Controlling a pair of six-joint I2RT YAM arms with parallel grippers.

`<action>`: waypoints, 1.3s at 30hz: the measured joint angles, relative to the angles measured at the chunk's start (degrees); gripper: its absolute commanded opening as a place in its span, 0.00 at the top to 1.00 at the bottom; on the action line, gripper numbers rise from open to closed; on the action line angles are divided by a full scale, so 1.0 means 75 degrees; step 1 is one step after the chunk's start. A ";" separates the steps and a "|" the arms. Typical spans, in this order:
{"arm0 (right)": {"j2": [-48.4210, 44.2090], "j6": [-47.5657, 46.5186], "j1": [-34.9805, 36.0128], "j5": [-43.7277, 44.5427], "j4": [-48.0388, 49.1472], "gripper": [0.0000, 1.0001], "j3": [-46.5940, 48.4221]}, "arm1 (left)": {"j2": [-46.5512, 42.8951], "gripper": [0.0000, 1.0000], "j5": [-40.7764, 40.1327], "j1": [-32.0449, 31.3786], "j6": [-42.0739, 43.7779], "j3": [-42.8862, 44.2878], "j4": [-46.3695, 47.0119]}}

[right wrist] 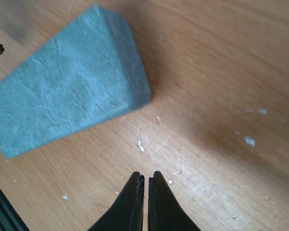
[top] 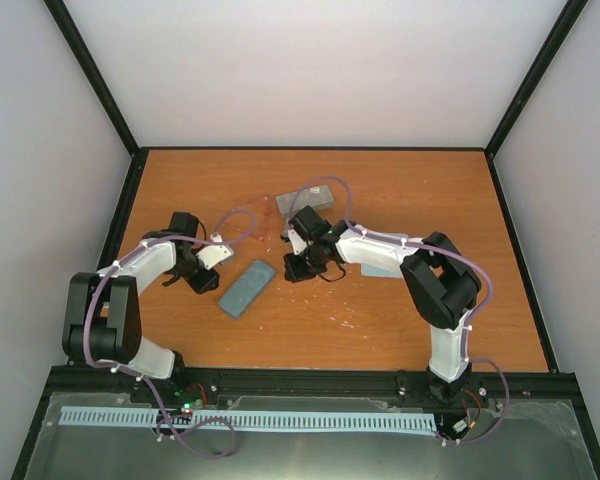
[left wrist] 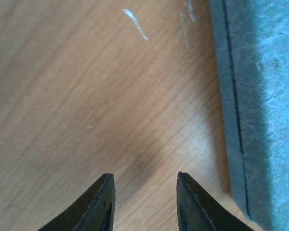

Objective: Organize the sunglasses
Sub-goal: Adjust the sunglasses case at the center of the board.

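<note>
Sunglasses (top: 263, 222) lie on the desk (top: 410, 190) just beyond the far end of the blue-grey case (top: 247, 288), a faint red-pink outline I can barely make out from above. My left claw (left wrist: 145, 180) hangs just left of that case, its fingers spread over bare wood with nothing between them. My right claw (right wrist: 146, 175) sits on the case's right side, fingers pressed together and gripping nothing. A grey case (top: 310, 198) rests farther back than the blue-grey one, partly behind my right arm.
</note>
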 measured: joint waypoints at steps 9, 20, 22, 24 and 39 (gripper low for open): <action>-0.0006 0.0358 0.0248 0.0163 0.0184 0.95 -0.0717 | 0.0391 0.69 0.0662 -0.0490 -0.0251 -0.0428 0.0125; -0.0452 0.0551 0.0248 0.0268 0.0300 0.96 -0.1177 | 0.0653 0.69 0.1600 -0.1734 -0.0699 -0.0402 0.0219; -0.0632 0.0600 0.0248 0.0318 0.0291 0.96 -0.1338 | 0.0851 0.69 0.1897 -0.2136 -0.0857 -0.0291 0.0254; -0.0909 0.0659 0.0251 0.0420 0.0259 0.96 -0.1527 | 0.1099 0.68 0.2165 -0.2495 -0.1014 -0.0117 0.0297; -0.3281 0.1498 0.0557 0.1306 0.0015 0.97 -0.2693 | 0.1037 0.76 0.2495 -0.3156 -0.1603 0.0691 -0.0035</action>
